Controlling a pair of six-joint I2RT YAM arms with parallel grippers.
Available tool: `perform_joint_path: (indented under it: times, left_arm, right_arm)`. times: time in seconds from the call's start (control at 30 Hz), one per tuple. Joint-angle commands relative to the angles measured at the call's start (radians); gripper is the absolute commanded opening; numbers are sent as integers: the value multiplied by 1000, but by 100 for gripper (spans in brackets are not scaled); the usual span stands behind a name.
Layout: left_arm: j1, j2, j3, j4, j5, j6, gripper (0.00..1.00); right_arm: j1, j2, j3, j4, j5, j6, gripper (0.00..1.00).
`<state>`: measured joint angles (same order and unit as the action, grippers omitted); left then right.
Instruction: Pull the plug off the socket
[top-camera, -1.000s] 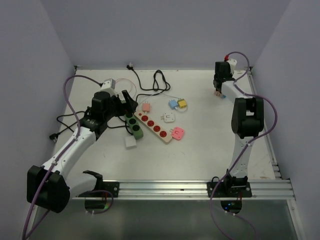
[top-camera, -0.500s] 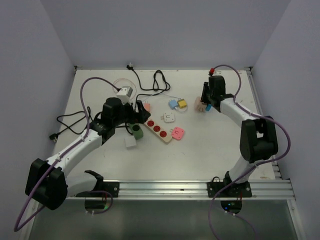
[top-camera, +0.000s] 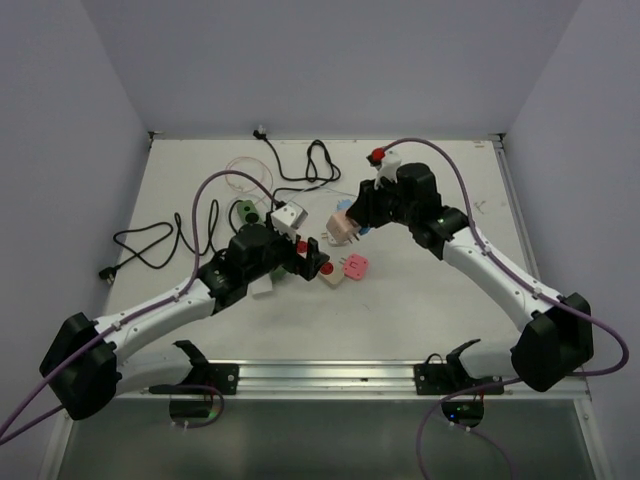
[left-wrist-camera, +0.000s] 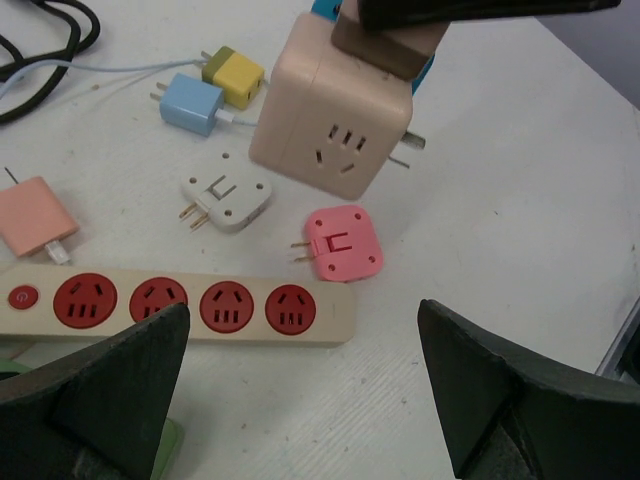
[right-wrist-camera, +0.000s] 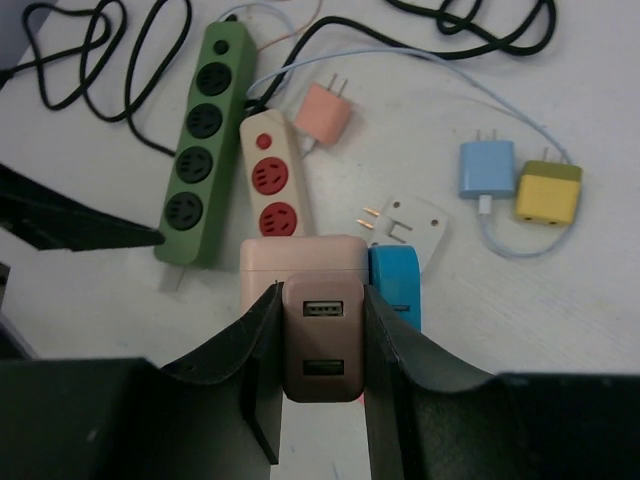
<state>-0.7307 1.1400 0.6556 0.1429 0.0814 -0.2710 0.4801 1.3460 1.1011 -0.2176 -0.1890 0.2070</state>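
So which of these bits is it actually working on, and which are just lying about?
In the job: beige cube socket, brown plug and bright blue plug on it, right pincer gripping the brown plug, open left pincer.

Lying about: green strip, red-holed strip, pink plug, white plug, yellow charger, black cables.

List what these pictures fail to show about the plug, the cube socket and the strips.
- Right wrist view: the right gripper and the brown plug cover most of the cube socket.
- Left wrist view: the top edge and the gripper cut off the plug, and its prongs are hidden.
- Top view: the left arm covers most of the beige strip.
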Motion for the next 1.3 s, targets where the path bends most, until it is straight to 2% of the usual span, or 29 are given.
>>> perform_joint_path:
  times: [0.0,0.4,0.8,0.9,0.93,1.0,1.03,1.1,1.13,1.2,1.27]
  left_arm:
    - [-45,-42,-19,132,-77,96,99]
    - [-127,52,25,164,-192,187,97]
    - [-151,96,38,210,-166,174,89]
    - [-153,113,35,218,-164,174,81]
    - [-154,121,33,219,-164,173,71]
    - [-154,125,30,222,-167,167,60]
    - [-154,130,29,222,-167,167,44]
    - [-156,133,22,216,-173,159,30]
    - [-156,135,21,213,-175,158,16]
    - [-156,136,13,204,-184,144,0]
    - [-156,147,15,178,-192,127,0]
  right_arm:
    - [40,-45,-9,-9,-122,-14,0]
    - [138,-59,-10,-46,-147,-49,0]
    - [170,-53,-1,-45,-132,-49,0]
    - [176,-53,5,-48,-138,-46,0]
    - [178,-53,9,-49,-138,-46,0]
    - [180,-56,11,-52,-138,-47,0]
    - [180,-57,13,-54,-135,-47,0]
    - [181,-59,17,-62,-132,-47,0]
    - [181,-59,19,-65,-132,-47,0]
    - [181,-65,23,-71,-121,-47,0]
    - [181,-70,31,-77,-106,-46,0]
